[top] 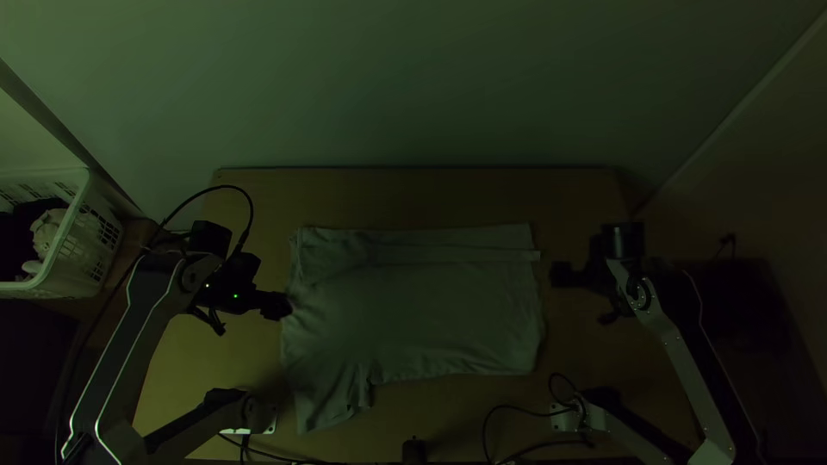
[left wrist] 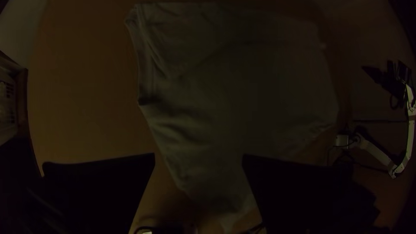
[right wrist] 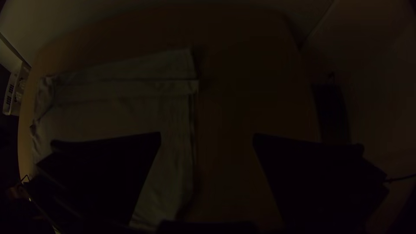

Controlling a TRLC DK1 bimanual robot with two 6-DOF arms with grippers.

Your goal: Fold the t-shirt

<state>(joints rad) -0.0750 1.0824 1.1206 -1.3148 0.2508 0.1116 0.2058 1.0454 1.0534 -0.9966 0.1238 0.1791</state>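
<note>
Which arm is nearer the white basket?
The left arm, on the same side of the t-shirt as the basket; the right arm is on the opposite side.

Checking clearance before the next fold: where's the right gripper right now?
In the top view, the right gripper is over the right part of the table, just off the t-shirt's right-hand edge, fingers open.

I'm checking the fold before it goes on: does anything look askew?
The t-shirt lies unevenly. One sleeve juts toward the table's near side, rumpled, while the far side looks folded in, with a strip's end poking past the hem.
</note>
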